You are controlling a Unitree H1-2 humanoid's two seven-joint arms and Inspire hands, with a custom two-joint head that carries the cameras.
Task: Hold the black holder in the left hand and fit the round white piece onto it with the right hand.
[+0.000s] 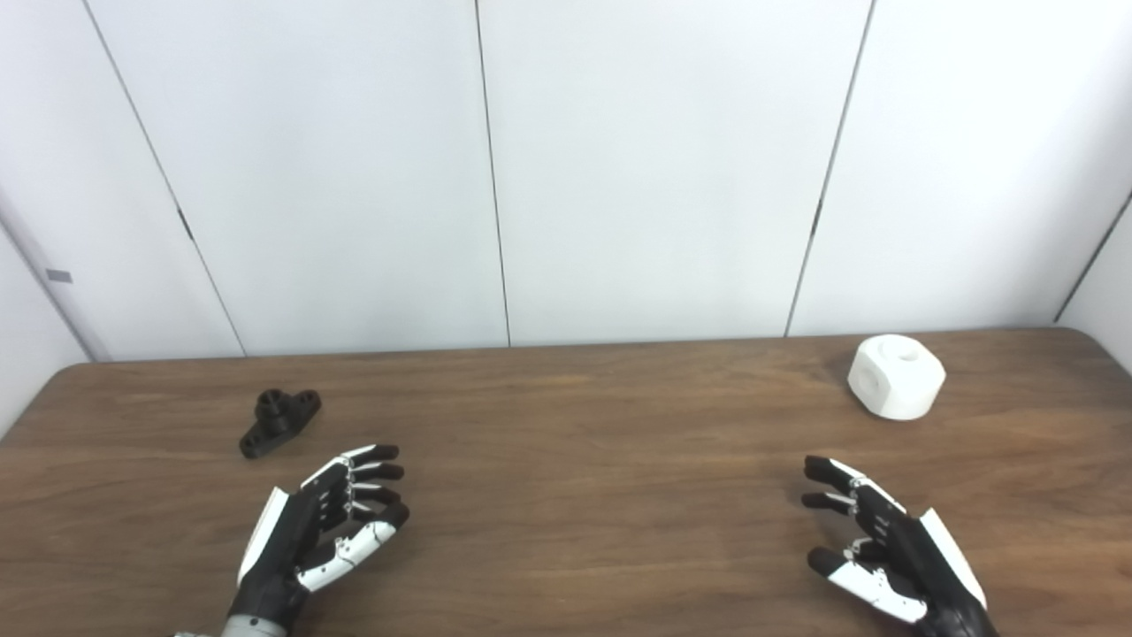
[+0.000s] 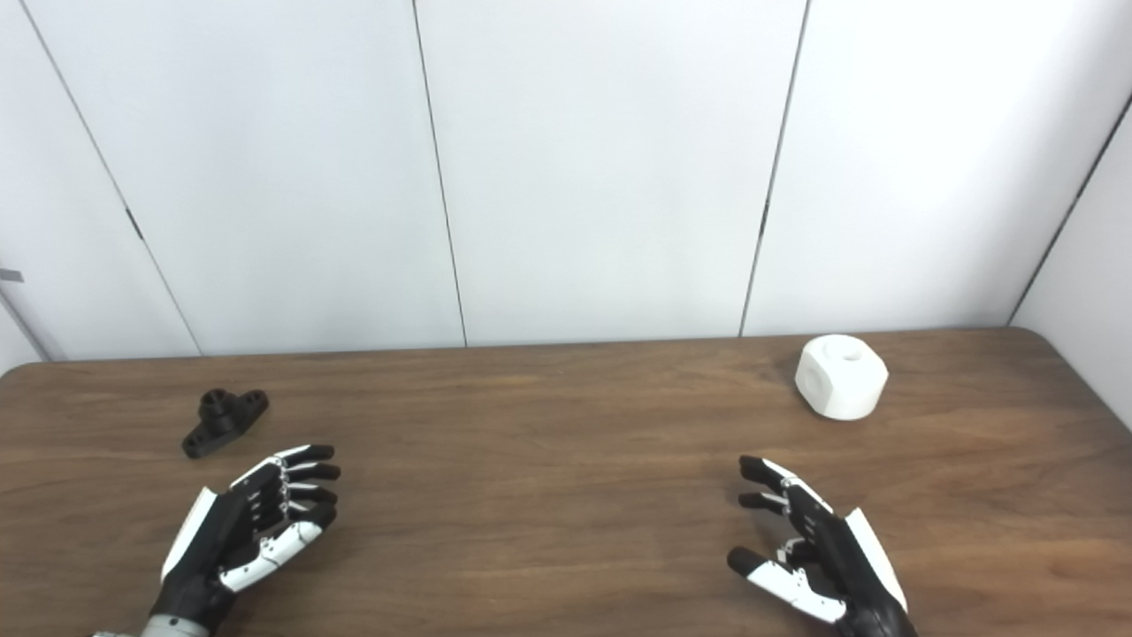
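The black holder (image 1: 279, 421), a small flanged piece with a raised hub, lies on the wooden table (image 1: 575, 460) at the left. My left hand (image 1: 323, 531) hovers open just in front of it and a little to its right, fingers spread, holding nothing. The round white piece (image 1: 896, 376), a chunky faceted block with a hole on top, sits at the far right of the table. My right hand (image 1: 884, 553) is open near the front edge, well in front of the white piece and apart from it.
White wall panels (image 1: 566, 168) rise directly behind the table's far edge. The table's rounded right corner (image 2: 1052, 341) lies close beyond the white piece. Bare wood stretches between my two hands.
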